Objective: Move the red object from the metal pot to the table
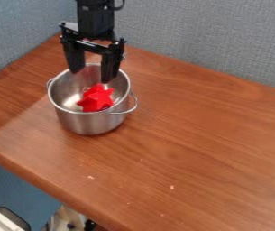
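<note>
A: Where does the pot (93, 104) stand?
B: On the table (187, 144), in its left part, nearer the far edge than the near one.

A: And the red object (96, 97)?
B: Inside the pot, on its bottom, about the middle.

A: The gripper (93, 76)?
B: Above the pot's far rim, pointing down, its two fingers (73, 60) standing apart, one left and one right. Their tips hang just over the pot's far half, behind the red object, not touching it.

A: What lies right of the pot?
B: Only table.

A: Behind the table?
B: A wall (224, 36).
</note>
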You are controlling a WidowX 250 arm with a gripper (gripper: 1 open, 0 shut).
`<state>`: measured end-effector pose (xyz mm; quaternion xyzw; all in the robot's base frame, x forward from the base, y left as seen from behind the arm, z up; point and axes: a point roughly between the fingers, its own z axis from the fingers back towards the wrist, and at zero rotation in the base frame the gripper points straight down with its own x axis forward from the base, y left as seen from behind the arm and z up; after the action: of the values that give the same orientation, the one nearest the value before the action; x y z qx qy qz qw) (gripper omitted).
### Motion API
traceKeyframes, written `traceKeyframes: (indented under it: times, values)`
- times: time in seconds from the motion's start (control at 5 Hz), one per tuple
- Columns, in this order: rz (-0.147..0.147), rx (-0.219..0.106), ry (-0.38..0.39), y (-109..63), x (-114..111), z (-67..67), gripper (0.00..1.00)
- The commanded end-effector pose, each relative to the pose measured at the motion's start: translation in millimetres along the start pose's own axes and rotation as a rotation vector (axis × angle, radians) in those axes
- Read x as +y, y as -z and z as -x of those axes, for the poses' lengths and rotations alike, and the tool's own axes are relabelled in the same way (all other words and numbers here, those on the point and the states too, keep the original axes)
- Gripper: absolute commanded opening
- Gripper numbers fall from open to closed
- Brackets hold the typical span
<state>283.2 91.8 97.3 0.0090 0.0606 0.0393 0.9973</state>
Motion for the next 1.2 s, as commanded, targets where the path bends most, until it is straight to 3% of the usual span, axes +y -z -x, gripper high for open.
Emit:
traceKeyframes:
  times: [0.0, 0.6, 0.8, 1.0]
  values:
    - [-0.008, 0.003, -0.072, 2.2, 2.4, 2.6, 1.00]
    - [-0.002, 0.036, -0.146, 35.4, -5.2, 2.9, 1.00]
    - [-0.002, 0.042, -0.189, 44.4, -1.8, 2.9, 0.00]
    - [-0.001, 0.042, -0.181, 43.0, 2.9, 1.2, 0.00]
